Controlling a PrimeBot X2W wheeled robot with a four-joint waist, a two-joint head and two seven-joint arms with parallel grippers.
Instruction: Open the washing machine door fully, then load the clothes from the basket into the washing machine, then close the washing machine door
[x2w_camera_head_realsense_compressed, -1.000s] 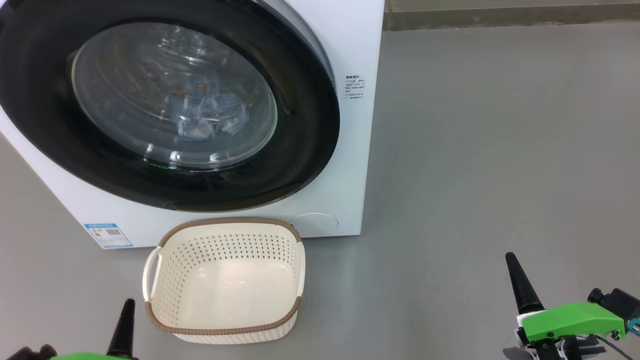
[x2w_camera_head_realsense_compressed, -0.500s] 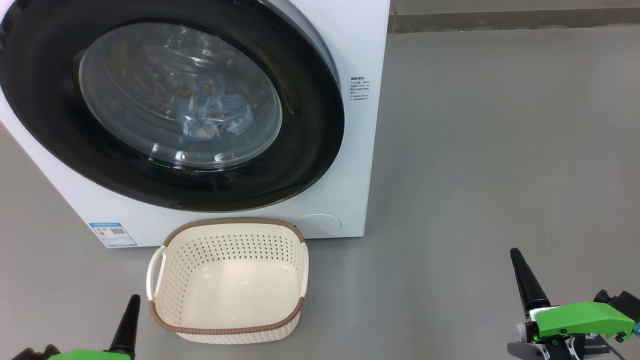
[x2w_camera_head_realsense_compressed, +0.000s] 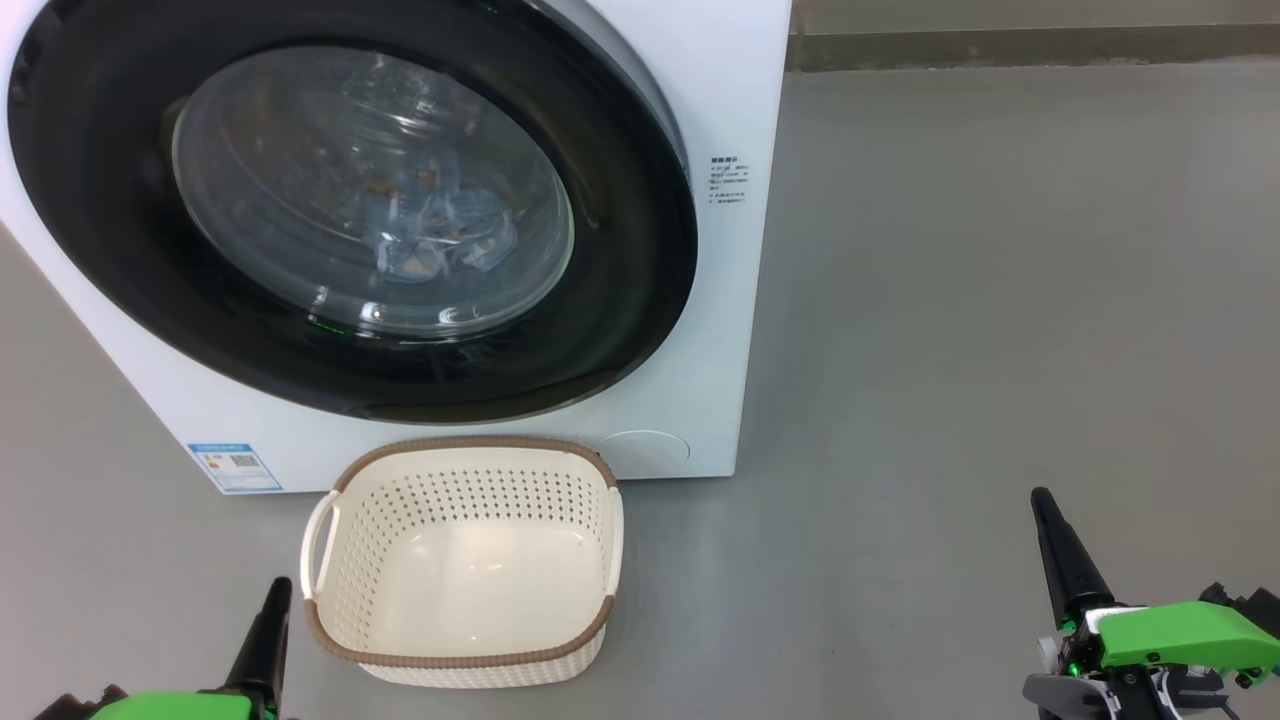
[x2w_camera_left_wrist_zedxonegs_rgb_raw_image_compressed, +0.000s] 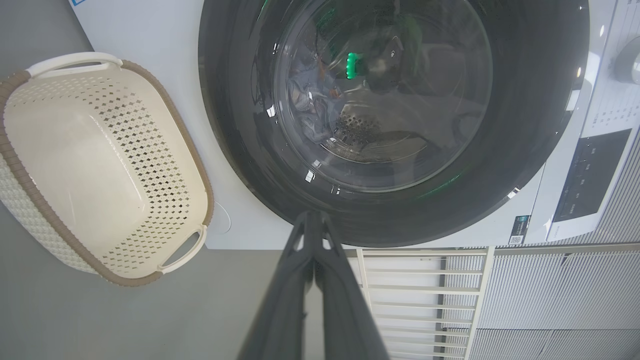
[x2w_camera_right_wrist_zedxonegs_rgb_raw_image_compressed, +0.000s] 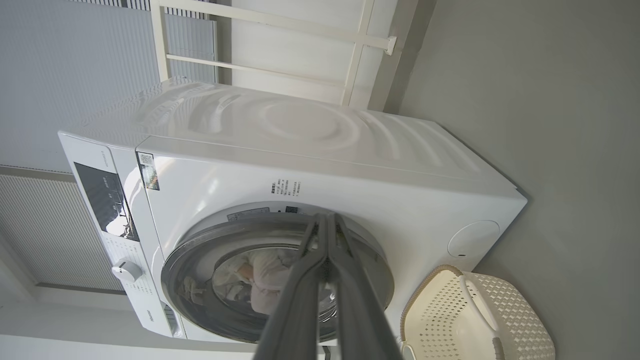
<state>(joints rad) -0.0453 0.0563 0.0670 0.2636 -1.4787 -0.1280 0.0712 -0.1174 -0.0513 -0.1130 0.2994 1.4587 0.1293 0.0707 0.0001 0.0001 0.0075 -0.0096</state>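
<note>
Both closed empty, left gripper (x2w_camera_left_wrist_zedxonegs_rgb_raw_image_compressed: 314, 216), right gripper (x2w_camera_right_wrist_zedxonegs_rgb_raw_image_compressed: 326, 218), blue QR sticker (x2w_camera_head_realsense_compressed: 235, 467) on washing machine (x2w_camera_head_realsense_compressed: 722, 320), lettering unreadable

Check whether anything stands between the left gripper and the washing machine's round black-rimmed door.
Nothing visible does. The left gripper, fingers shut, points straight at the black-rimmed round glass door; the empty cream perforated plastic basket sits off to one side of that line, on the grey floor before the white washing machine.
</note>
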